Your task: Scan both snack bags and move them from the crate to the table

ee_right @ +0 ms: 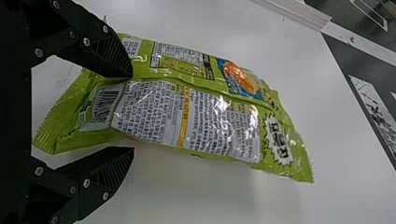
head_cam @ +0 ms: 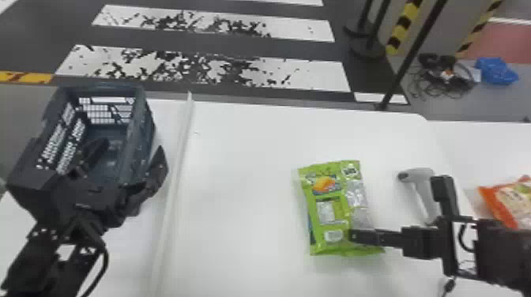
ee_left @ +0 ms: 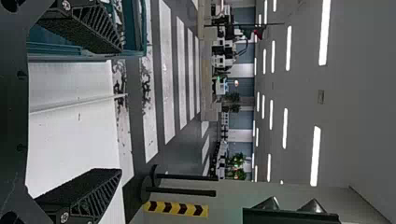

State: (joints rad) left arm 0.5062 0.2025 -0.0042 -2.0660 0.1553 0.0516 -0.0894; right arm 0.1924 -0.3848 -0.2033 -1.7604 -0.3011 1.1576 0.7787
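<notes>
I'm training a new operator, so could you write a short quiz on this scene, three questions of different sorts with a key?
1. True or false: the green snack bag lies inside the crate.
2. In the head view, what lies between the green snack bag and the orange snack bag? A: crate. B: scanner. C: black pole.
3. Fill in open or shut: the right gripper, beside the green snack bag's lower end in the head view, is ____.
Key: 1 false; 2 B; 3 open.
</notes>
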